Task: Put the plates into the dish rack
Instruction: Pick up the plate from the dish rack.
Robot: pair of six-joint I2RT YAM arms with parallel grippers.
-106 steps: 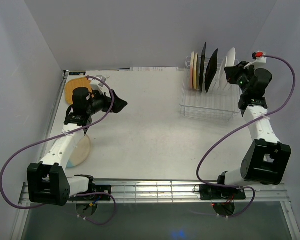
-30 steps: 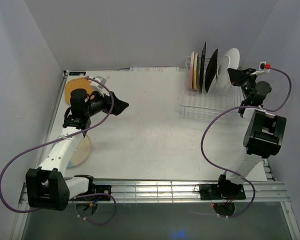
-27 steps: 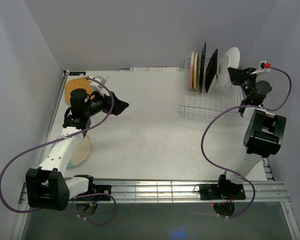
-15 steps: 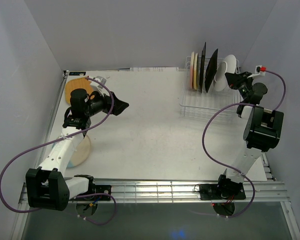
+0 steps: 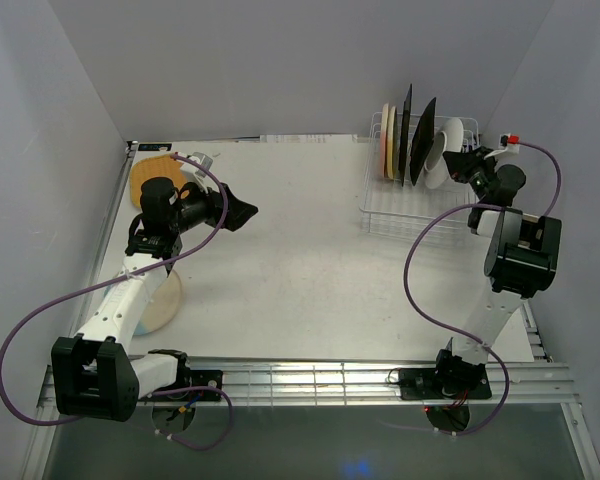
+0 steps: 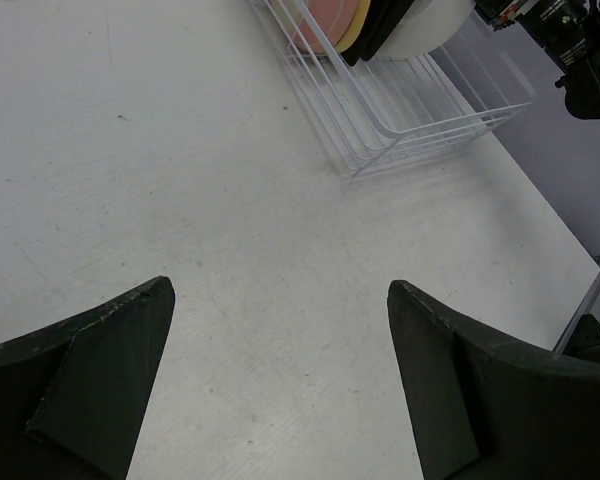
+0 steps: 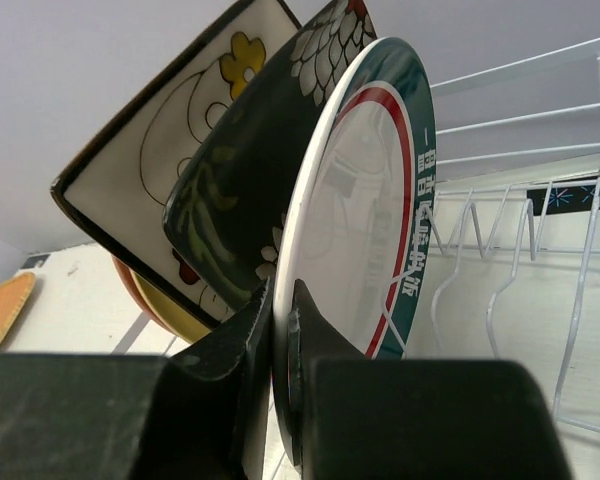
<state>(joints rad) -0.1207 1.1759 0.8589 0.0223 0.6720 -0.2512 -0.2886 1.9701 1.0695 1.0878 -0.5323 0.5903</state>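
Seven plates (image 5: 392, 140) counted. Two lying on table (image 5: 300, 270) at left: orange plate (image 5: 148, 178) far corner, round cream plate (image 5: 169, 300) partly under left arm (image 5: 130, 285). Left gripper (image 5: 238, 210) hovering, jaws wide, holding nothing. One rack (image 5: 420, 218) far right, carrying five upright. Right gripper (image 7: 282, 310) clamping green-rimmed plate (image 7: 360, 230) rim, beside black floral plate (image 7: 230, 200). White table, plain grey walls (image 5: 280, 60) enclosing. Versus second ago: green-rimmed plate sitting lower in rack; left arm unmoved.
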